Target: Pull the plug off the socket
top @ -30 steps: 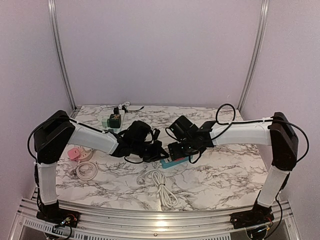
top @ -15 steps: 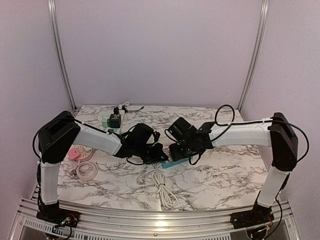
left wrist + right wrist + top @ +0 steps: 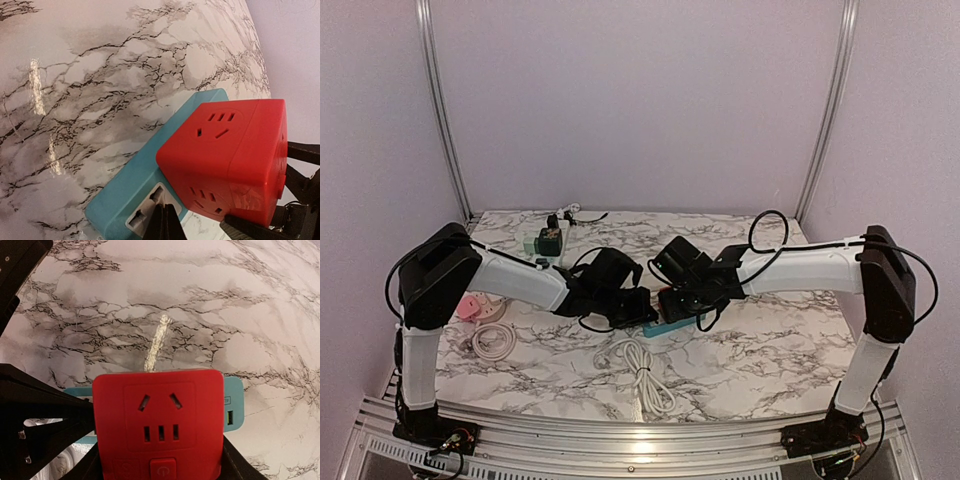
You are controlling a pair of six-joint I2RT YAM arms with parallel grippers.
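A red cube plug [image 3: 159,415] sits on a teal socket strip [image 3: 233,402] on the marble table. My right gripper [image 3: 160,462] is shut on the red plug, one finger on each side. In the left wrist view the red plug [image 3: 230,150] stands on the right part of the teal strip [image 3: 140,175]. My left gripper [image 3: 165,225] is shut and empty, its tips resting on the strip's free white socket beside the plug. In the top view both grippers, left [image 3: 638,308] and right [image 3: 682,298], meet over the strip [image 3: 670,325].
A loose white cord [image 3: 642,368] lies in front of the strip. A pink object [image 3: 470,306] and a coiled white cable [image 3: 492,340] lie at the left. A small box with a black adapter [image 3: 548,240] stands at the back.
My left gripper has moved down and now rests on the strip's left end. The right gripper has stayed on the red plug.
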